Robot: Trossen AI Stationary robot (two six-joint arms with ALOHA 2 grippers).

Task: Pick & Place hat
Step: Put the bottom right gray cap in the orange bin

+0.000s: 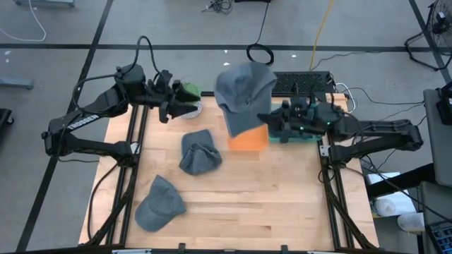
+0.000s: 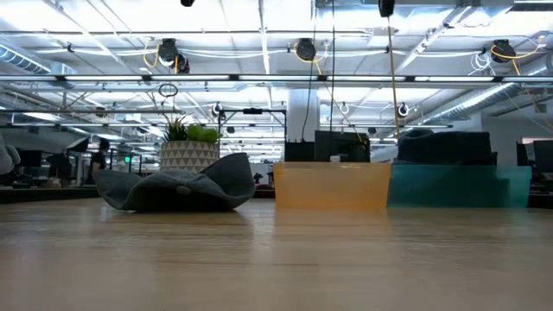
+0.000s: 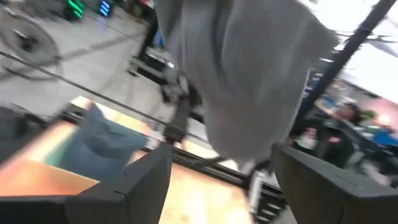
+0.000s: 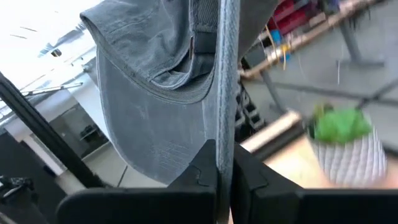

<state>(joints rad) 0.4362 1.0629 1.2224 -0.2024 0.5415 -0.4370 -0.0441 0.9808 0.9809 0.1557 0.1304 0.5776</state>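
high: right gripper [image 1: 274,121] at 2 o'clock holds grey cloth cap [image 1: 244,90] above orange bin [image 1: 248,139]; left gripper [image 1: 174,99] at 11, empty | low: crumpled grey cap [image 2: 177,188] on wooden table [image 2: 276,259] | left wrist: fingers [image 3: 146,180] spread | right wrist: fingers [image 4: 249,177] clamped on cap's brim

Two dark, near-black jointed arms. White lettering along left arm's [image 1: 95,113] upper link; black cable looped above it. Green indicator lights on right arm's [image 1: 367,134] wrist housing. Flat, matte black, square-edged fingers [image 3: 146,180] seen from left wrist.
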